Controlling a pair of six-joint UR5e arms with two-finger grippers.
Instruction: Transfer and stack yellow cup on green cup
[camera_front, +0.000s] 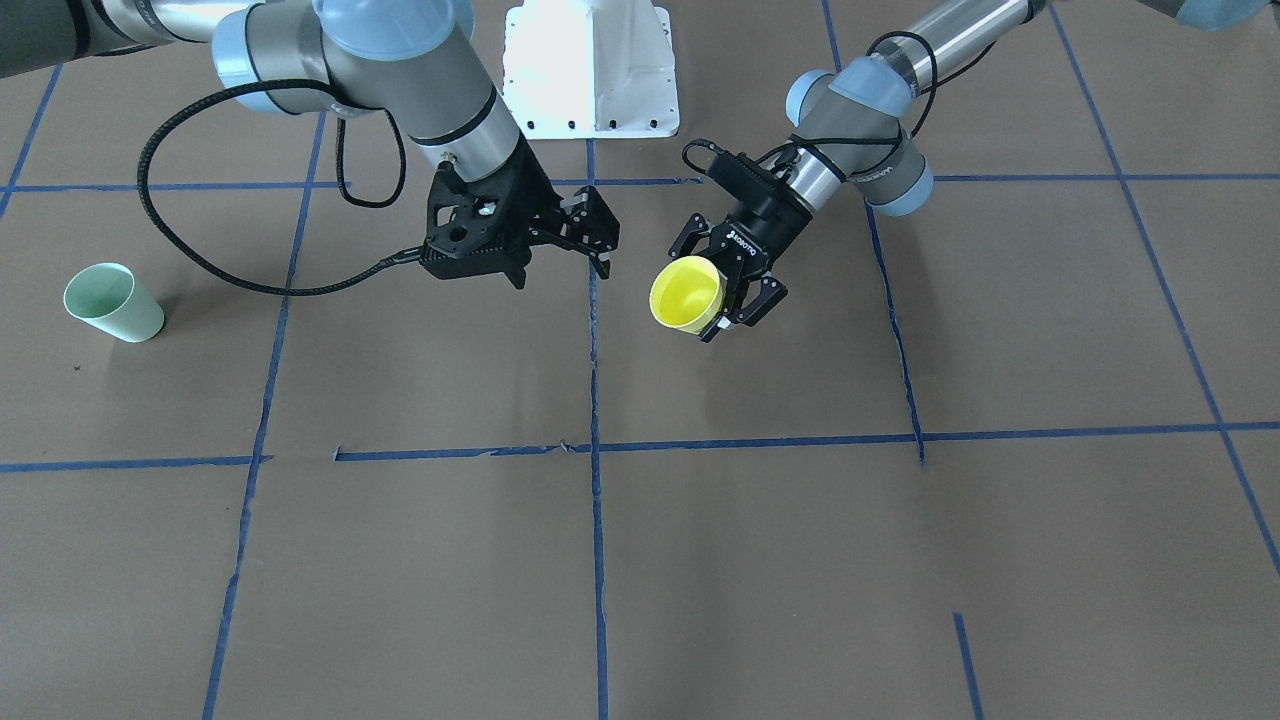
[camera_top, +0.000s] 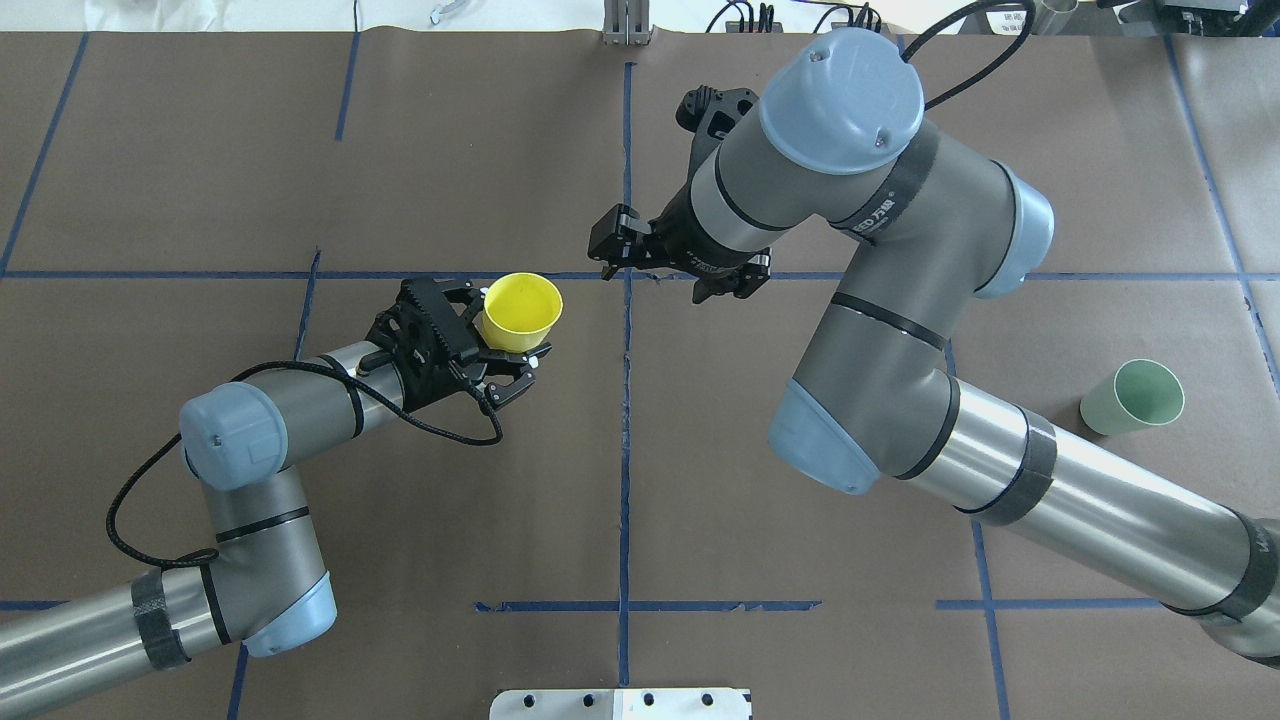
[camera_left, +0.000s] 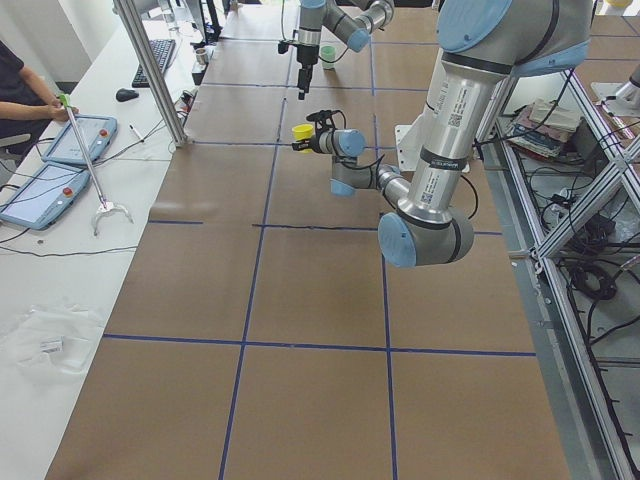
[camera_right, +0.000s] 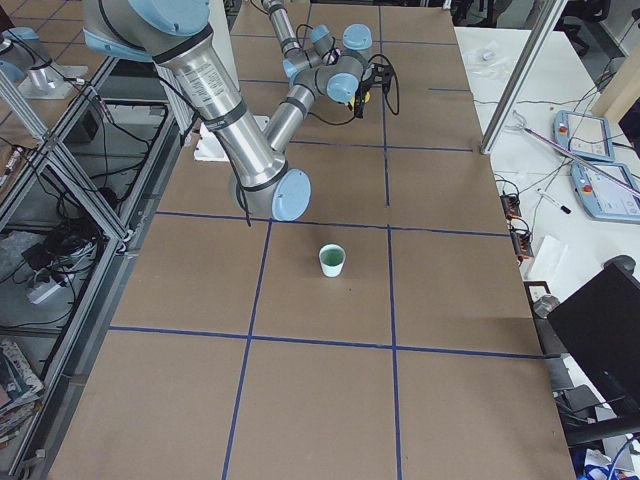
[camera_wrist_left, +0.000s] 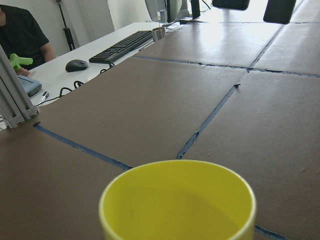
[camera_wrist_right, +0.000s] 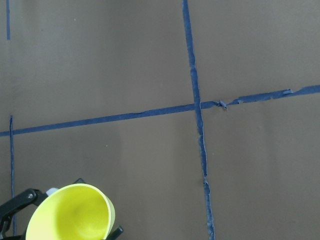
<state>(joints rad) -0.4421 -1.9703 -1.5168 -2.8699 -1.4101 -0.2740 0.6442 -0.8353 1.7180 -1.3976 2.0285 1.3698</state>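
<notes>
Handover stage, by my read. Front view: left fingers (camera_front: 762, 298) are clamped on the yellow cup (camera_front: 686, 293) just right of frame centre. The cup looks clear of the desk (camera_front: 700, 560), mouth tipped toward lower left. Right fingers (camera_front: 600, 225) are spread and empty, left of the cup, near but not touching. Green cup (camera_front: 110, 300) stands at the far left.

Overhead: yellow cup is left of the blue centre tape (camera_top: 626, 450), pinched low on its wall, rim free. Green cup is far right.

Left wrist: rim fills bottom centre.

Right wrist: cup in the lower-left corner, own fingers out of frame.

Next: left lets go, then right fingers close.
</notes>
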